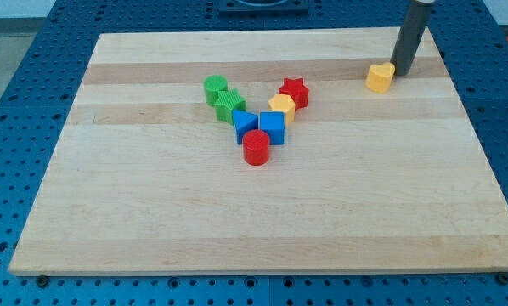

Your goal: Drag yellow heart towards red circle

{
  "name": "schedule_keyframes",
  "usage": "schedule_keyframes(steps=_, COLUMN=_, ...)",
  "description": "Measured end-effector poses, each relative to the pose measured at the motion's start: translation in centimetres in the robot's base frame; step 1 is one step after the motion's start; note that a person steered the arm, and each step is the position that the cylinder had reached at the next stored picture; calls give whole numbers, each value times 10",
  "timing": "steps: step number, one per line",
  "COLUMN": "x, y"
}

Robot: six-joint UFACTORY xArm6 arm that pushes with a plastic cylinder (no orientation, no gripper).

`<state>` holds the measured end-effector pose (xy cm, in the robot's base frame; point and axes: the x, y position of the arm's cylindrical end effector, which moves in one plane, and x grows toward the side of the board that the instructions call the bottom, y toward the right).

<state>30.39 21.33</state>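
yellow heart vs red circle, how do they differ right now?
Colour: the yellow heart is yellow, the red circle red.
Shape: the heart is lobed, the circle a round cylinder.
Place: the heart sits alone near the view's top right, with my tip at its right side; the circle touches the blue blocks at the bottom of the central cluster.
Shared: both are small blocks resting on the board.

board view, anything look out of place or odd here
Only the yellow heart stands apart, alone near the view's top right with my tip at its right side. The other blocks cluster mid-board above the red circle. Nothing damaged.
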Motion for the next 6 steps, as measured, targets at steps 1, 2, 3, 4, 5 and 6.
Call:
schedule_keyframes(steps=1, x=0, y=-8)
schedule_keyframes(steps=2, x=0, y=-15)
schedule_keyframes(steps=3, x=0, y=-22)
schedule_keyframes(steps=4, x=0, y=-31)
schedule_keyframes(steps=5, x=0, y=-39)
schedule_keyframes(steps=6, x=0, y=-42)
